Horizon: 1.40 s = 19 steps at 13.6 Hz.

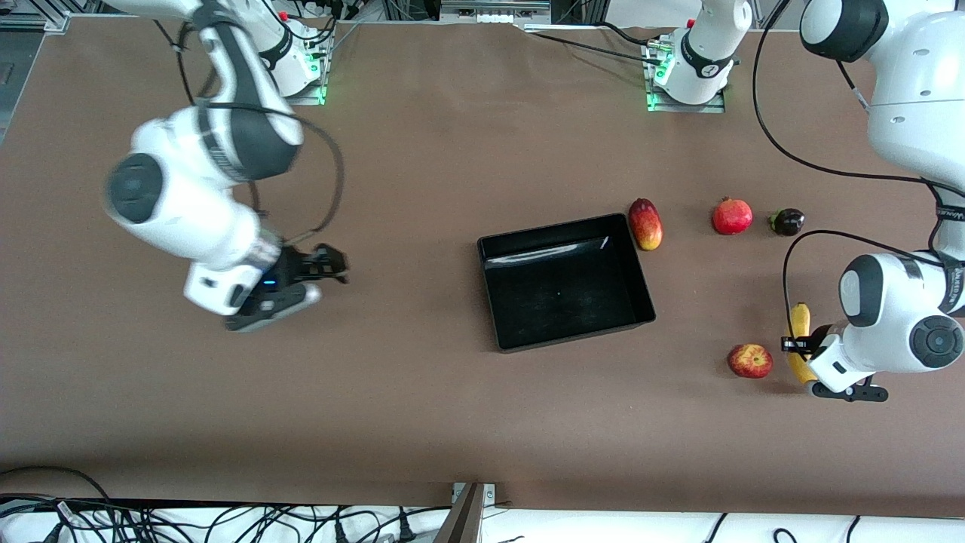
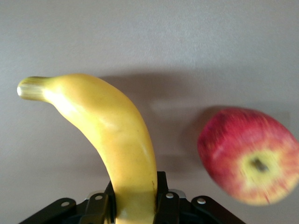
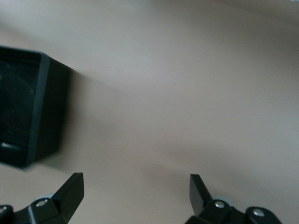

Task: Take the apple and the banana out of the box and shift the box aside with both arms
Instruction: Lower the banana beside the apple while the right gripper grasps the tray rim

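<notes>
From the front, the box (image 1: 565, 280) is seen empty in the middle of the desk (image 1: 422, 407). The banana (image 1: 799, 341) is held in the left tool (image 1: 813, 354), low at the left arm's end of the desk. The apple (image 1: 750, 360) lies just beside that tool. The right tool (image 1: 320, 273) is held over bare desk, well apart from the box.

In the left wrist view, the left tool is seen shut tight on the banana (image 2: 119, 144), with the apple (image 2: 250, 156) close by. If the banana is dropped carelessly, the apple could be bumped and rolled away.

In the right wrist view, the right tool (image 3: 135, 189) is seen wide open and empty, with the box (image 3: 32, 112) ahead of it. The box could be tipped if only one side is lifted.
</notes>
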Each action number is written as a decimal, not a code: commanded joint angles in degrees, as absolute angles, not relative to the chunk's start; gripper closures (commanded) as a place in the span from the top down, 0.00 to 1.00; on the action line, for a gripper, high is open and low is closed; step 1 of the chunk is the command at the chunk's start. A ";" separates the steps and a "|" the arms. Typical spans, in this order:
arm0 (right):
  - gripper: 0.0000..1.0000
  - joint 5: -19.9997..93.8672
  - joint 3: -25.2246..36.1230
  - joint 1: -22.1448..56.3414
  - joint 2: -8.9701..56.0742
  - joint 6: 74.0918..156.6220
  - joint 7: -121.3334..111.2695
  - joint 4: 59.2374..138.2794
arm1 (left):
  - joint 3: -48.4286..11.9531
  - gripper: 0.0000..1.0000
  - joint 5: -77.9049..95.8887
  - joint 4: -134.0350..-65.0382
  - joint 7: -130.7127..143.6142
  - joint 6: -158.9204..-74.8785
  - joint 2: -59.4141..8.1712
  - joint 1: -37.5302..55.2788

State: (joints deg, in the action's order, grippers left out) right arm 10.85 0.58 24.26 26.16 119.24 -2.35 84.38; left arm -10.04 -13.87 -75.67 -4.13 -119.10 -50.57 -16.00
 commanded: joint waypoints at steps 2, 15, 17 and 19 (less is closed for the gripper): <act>1.00 10.37 1.67 32.59 33.38 130.31 8.78 79.81 | -10.11 0.00 -15.55 -77.96 -2.11 -126.47 -53.25 -16.61; 0.32 -2.37 2.81 43.68 46.57 140.98 29.18 79.81 | -10.02 1.00 -17.67 -78.05 0.26 -124.91 -51.17 -16.35; 0.05 -3.07 3.43 44.21 47.28 140.98 29.62 79.89 | -10.11 1.00 -17.49 -77.61 -0.26 -116.76 -46.17 -16.08; 0.00 -2.90 3.52 44.21 47.29 140.71 29.44 80.15 | -10.11 1.00 -16.97 -77.96 -0.44 -109.20 -40.98 -15.56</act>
State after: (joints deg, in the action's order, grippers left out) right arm -1.46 2.27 43.27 46.34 141.04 27.68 81.58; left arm -10.04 -15.85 -76.11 -1.24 -115.96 -47.69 -16.18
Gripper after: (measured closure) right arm 0.833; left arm 0.000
